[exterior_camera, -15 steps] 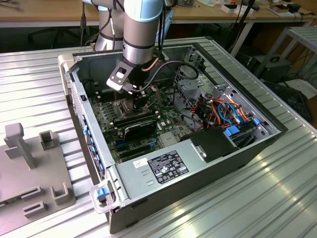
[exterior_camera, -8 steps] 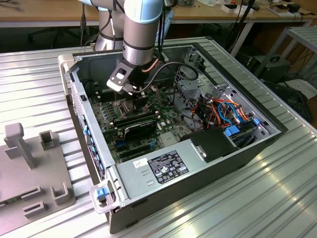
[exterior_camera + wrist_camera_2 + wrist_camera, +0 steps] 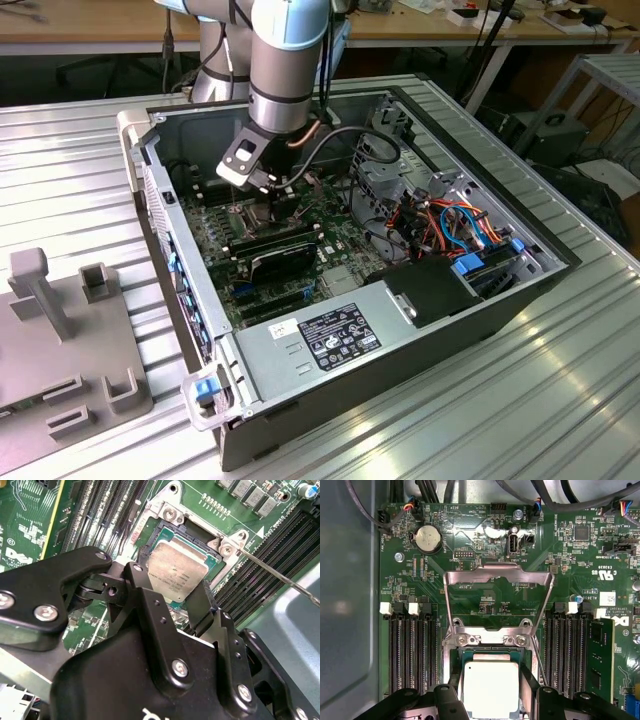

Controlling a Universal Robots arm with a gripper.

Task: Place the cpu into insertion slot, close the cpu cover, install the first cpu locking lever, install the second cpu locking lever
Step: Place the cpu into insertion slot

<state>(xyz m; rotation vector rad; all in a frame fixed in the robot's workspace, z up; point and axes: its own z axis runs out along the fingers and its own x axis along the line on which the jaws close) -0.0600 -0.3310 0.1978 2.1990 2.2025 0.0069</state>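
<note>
- The cpu (image 3: pixel 490 687) has a pale silvery-tan metal top, smooth with a satin sheen.
- The cpu cover (image 3: pixel 460 577) is thin bare metal, bright and reflective.
- The insertion slot (image 3: pixel 490 639) has a shiny silver metal rim with polished screw heads.
- The pincer (image 3: pixel 170 582) is black, matt and smooth, set with glossy silver screws.
- The motherboard (image 3: pixel 470 535) is green lacquered board, slightly glossy.
- The memory slots (image 3: pixel 412 650) look like black plastic.
- The coin cell (image 3: pixel 428 537) is bright smooth metal.
- The computer case (image 3: pixel 350 630) is dull grey sheet metal.
- The arm (image 3: pixel 285 70) is satin silver metal with a glossy light-blue plastic cap.
- The tabletop (image 3: pixel 520 400) is ribbed silvery metal, softly shining.
</note>
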